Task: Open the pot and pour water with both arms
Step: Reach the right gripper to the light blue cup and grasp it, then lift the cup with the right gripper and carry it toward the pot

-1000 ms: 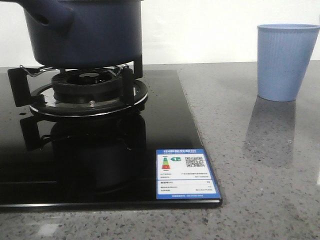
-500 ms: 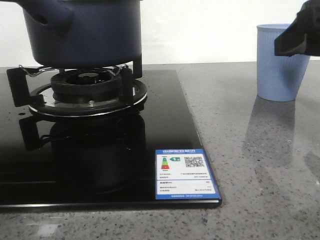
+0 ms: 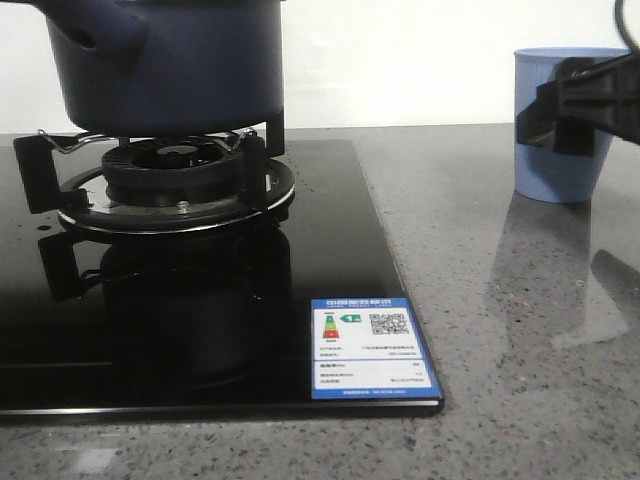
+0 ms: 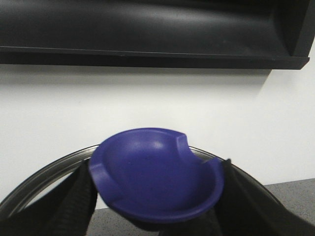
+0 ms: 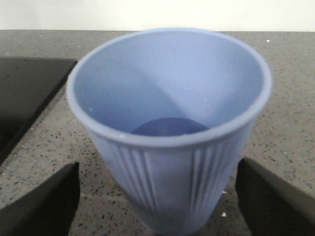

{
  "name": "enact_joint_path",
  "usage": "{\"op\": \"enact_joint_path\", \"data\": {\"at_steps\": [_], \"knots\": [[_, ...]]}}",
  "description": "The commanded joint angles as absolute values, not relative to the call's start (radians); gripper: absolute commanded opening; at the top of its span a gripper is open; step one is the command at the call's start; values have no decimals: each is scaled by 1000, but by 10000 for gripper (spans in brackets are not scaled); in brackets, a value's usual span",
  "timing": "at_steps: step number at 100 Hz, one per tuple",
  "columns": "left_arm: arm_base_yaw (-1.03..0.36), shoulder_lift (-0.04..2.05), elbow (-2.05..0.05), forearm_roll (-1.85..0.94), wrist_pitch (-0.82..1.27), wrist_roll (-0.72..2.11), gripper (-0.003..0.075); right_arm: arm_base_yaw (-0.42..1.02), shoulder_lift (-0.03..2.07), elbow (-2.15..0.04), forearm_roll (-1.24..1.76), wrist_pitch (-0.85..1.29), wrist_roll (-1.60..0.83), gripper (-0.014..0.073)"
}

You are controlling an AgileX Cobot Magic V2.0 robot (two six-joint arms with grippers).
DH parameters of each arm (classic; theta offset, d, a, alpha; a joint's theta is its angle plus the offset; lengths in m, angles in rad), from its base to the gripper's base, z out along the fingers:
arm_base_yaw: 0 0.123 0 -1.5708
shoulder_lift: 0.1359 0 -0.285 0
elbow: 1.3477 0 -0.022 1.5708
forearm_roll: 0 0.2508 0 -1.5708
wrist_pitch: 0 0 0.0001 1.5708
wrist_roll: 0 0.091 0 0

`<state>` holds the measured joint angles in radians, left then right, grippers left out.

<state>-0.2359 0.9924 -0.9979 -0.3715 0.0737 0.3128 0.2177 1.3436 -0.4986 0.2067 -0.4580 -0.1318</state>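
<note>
On the burner grate (image 3: 165, 175) of the black glass hob (image 3: 200, 330) sits the pot (image 3: 170, 65), dark navy, its stubby side handle (image 3: 85, 25) pointing toward my left; its rim is cut off by the front view's upper edge. My left gripper (image 4: 155, 216) is clamped on a purple-blue knob (image 4: 157, 172) — the knob of a lid, whose glass and metal rim (image 4: 49, 172) curves behind it, raised in front of a white wall. My right gripper (image 5: 157, 196) stands wide, one finger (image 5: 42, 201) on either side of the light blue ribbed cup (image 5: 167, 123), neither touching it — the cup stands upright on the speckled grey counter (image 3: 500, 340), well apart from the hob. An energy label (image 3: 370, 348) is stuck to the hob's near right corner.
</note>
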Motion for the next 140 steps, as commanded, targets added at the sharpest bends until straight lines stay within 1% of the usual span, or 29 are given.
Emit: {"op": "enact_joint_path", "data": {"at_steps": [1, 14, 27, 34, 40, 46, 53, 99, 118, 131, 140], "knots": [[-234, 968, -1035, -377, -36, 312, 370, 220, 1356, -540, 200, -565, -142, 560], [-234, 968, -1035, -377, -36, 312, 370, 220, 1391, -547, 200, -612, -142, 560], [-234, 968, -1035, -377, -36, 312, 370, 220, 1404, -547, 200, -615, -142, 557], [-234, 968, -1035, -377, -36, 312, 370, 220, 1406, -547, 200, -615, -142, 514], [-234, 968, -1035, -377, -36, 312, 370, 220, 1406, -547, 200, -617, -142, 443], [-234, 968, -1035, -377, -38, 312, 370, 220, 1406, -547, 200, -622, -142, 395], [-234, 968, -1035, -377, -38, 312, 370, 220, 1406, -547, 200, -626, -142, 367], [-234, 968, -1035, -377, -38, 312, 370, 220, 1406, -547, 200, -628, -142, 358], [-234, 968, -1035, -377, -38, 312, 370, 220, 1406, -547, 200, -634, -142, 295], [-234, 968, -1035, -377, -38, 312, 370, 220, 1398, -547, 192, -646, -142, 293], [-234, 968, -1035, -377, -38, 312, 370, 220, 1370, -547, 122, -644, -142, 293]]}}
